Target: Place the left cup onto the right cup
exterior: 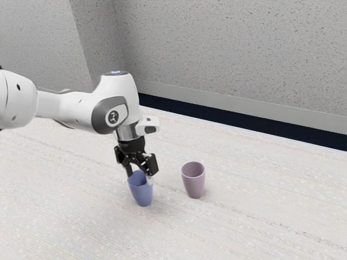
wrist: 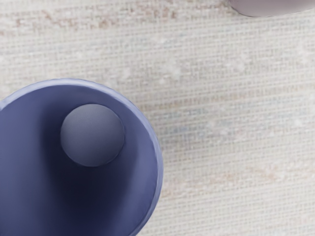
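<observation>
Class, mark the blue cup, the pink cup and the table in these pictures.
Blue cup [exterior: 140,195], exterior view, on its outer wall.
Pink cup [exterior: 193,185], exterior view, on its outer wall.
Table [exterior: 260,216], exterior view, on its bare top.

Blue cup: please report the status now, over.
Gripper at blue cup rim. Cup standing on table, not lifted. Pink cup upright beside it, nothing between.

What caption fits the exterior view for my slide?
Claw at the rim of the blue cup; pink cup apart at the exterior view's right, both upright on a pale table.
</observation>
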Motion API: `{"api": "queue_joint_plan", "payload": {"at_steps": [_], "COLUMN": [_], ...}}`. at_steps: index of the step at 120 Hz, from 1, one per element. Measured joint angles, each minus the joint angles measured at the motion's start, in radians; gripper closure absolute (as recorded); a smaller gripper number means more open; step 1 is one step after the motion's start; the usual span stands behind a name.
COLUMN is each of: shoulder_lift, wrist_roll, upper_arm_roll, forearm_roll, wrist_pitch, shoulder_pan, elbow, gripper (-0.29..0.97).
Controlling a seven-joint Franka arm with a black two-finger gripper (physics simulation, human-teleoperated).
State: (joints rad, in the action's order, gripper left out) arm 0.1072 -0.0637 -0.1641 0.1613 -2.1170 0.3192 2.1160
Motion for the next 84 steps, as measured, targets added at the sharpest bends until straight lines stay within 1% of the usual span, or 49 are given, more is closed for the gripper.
{"api": "queue_joint_plan", "payload": {"at_steps": [23,62,84], "shoulder_lift": [0.031,0.053,0.071], "wrist_roll": [0.003,0.009,0.010], "upper_arm_roll": [0.000,0.000,0.000], "forearm_roll": [0.003,-0.001,-0.002], "wrist_pitch": [-0.021,-0.041,-0.066], "shoulder_pan": [-0.001,0.006,0.014], "elbow": [-0.004,-0.019,-0.032], "gripper": [0.06,0.15,0.18]}}
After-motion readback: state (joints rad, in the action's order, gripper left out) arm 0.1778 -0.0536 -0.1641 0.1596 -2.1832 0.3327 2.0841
